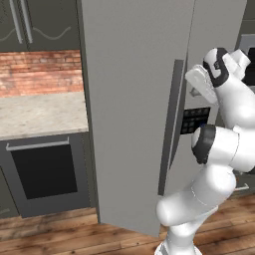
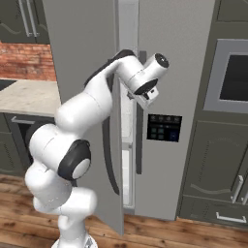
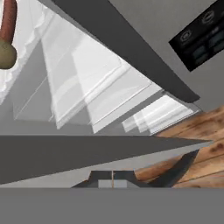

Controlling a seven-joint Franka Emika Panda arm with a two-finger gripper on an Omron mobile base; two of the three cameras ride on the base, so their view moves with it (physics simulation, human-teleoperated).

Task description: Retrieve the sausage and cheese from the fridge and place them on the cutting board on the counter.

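The grey fridge [image 1: 134, 99] stands with its left door [image 2: 82, 72] swung partly open. My gripper [image 3: 112, 178] is shut with nothing in it, at the gap between the two doors [image 2: 133, 95], beside the dark handles. Through the gap, the hand view shows pale shelves [image 3: 87, 83]. On them, at the top left of that view, lie the reddish-brown sausage [image 3: 8, 19] and, right beside it, the yellowish-tan cheese [image 3: 6, 54]. The open door's edge [image 3: 87, 153] crosses just in front of my fingertips. The cutting board is out of view.
A narrow stone top [image 1: 40, 114] with a black oven front [image 1: 45, 169] sits left of the fridge, under a brick wall. Dark cabinets and a built-in oven [image 2: 232, 72] stand to the right. A control panel [image 2: 163, 127] is on the right door. The floor is wood.
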